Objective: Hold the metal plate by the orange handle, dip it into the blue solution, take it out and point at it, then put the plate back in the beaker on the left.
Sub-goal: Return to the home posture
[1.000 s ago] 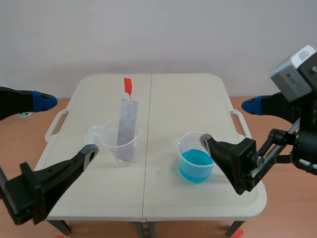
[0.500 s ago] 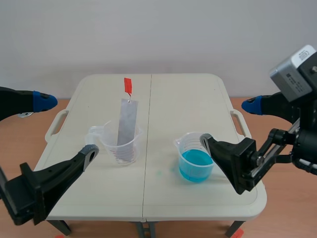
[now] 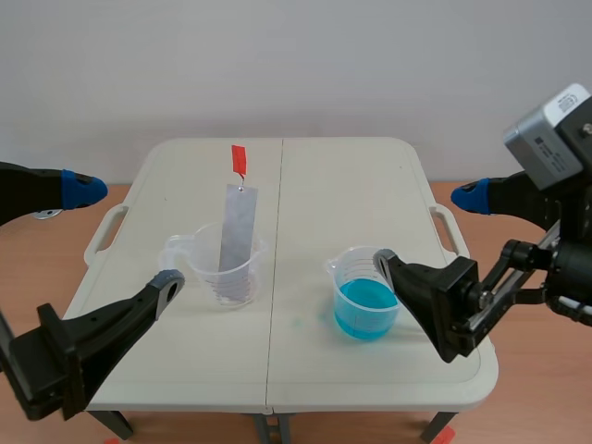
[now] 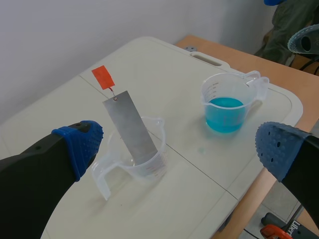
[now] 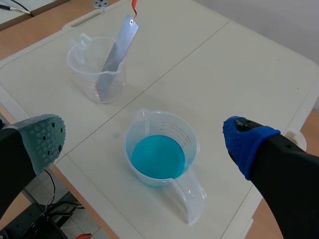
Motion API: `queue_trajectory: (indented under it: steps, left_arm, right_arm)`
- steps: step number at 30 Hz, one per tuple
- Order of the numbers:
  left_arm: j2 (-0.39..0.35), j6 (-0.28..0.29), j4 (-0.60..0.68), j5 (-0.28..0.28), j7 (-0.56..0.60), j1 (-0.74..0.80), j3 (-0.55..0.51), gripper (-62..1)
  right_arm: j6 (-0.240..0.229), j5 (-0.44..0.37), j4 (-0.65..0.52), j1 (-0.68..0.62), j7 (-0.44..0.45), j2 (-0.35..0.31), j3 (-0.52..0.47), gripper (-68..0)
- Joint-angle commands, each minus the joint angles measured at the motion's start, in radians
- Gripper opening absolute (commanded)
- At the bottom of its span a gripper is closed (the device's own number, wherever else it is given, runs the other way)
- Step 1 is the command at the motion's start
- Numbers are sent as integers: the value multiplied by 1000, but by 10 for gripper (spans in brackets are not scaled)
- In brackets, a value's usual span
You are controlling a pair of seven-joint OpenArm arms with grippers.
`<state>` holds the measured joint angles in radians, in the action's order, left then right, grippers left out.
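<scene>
Metal plate (image 3: 237,227) stands in the clear beaker (image 3: 208,266) at centre-left of the scene view. Its long axis is nearly upright, leaning slightly, with the orange handle (image 3: 239,159) at its top end toward the frame's upper middle. At centre-right, well apart, we see a second beaker (image 3: 344,270) holding blue solution (image 3: 366,310).

Our left gripper (image 3: 126,236) hangs spread wide at lower left, gripping nothing. Our right gripper (image 3: 425,228) is equally wide and empty, its lower finger overlapping the second beaker's rim. Both beakers sit on a cream folding table (image 3: 370,185) before a pale wall (image 3: 296,65).
</scene>
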<state>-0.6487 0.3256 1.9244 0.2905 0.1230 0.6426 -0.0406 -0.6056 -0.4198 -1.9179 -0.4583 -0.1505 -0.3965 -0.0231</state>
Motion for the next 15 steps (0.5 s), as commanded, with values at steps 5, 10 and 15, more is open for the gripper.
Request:
queue_trajectory:
  steps: [5,10,15]
  left_arm:
    - [3,-1,6,13,14,2,-2,14]
    - [3,-1,6,13,14,2,-2,14]
    - [3,-1,6,13,15,2,-2,14]
  right_arm:
    - [4,-11,-4,9,14,-13,-4,-12]
    - [4,-11,-4,9,15,-13,-4,-12]
    - [4,-11,-4,9,14,-13,-4,-12]
